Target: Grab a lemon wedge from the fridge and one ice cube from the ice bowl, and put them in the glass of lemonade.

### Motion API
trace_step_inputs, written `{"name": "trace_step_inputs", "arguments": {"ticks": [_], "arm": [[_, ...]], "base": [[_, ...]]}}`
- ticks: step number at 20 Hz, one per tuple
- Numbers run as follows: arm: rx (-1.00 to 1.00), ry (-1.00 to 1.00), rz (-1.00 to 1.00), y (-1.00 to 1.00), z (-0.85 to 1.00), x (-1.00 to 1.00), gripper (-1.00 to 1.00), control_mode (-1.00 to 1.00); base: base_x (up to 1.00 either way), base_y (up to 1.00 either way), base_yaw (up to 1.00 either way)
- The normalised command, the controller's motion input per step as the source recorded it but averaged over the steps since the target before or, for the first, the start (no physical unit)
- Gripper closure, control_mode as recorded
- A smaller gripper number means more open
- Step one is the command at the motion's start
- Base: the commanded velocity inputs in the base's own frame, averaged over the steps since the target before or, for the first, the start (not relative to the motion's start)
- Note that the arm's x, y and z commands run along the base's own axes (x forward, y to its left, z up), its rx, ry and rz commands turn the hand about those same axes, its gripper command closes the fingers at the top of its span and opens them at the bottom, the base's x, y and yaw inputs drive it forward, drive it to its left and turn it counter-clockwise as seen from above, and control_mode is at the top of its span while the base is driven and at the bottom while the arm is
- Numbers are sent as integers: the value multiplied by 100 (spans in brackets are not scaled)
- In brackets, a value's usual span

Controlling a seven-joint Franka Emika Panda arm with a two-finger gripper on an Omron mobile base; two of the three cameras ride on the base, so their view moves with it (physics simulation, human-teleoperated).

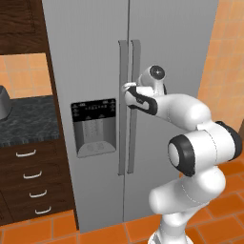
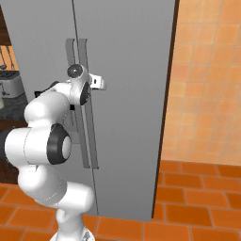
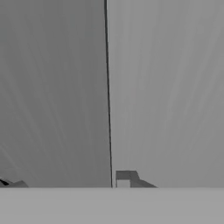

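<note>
Two fridge doors shut, lemon wedge presumably inside, unseen | hand at right door's handle, grip state cannot tell | step: open door | advice: clamp handle squarely, then pull along door's arc.

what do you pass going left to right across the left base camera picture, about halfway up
Dark stone counter → black dispenser panel on the fridge → the two long vertical door handles → the gripper at those handles → the white arm → orange tiled wall.
</note>
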Motion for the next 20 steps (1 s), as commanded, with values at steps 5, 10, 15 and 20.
{"name": "trace_step_inputs", "arguments": {"ticks": [5, 10, 15, 20], "arm": [[0, 4, -3, -40, 9, 0, 100, -100], [1, 1, -7, -58, 14, -16, 100, -100], [5, 0, -9, -65, 14, -47, 100, -100], [10, 6, -9, -71, 28, -58, 100, -100]], "base": [[0, 0, 0], [0, 0, 0], [0, 0, 0], [0, 0, 0]]}}
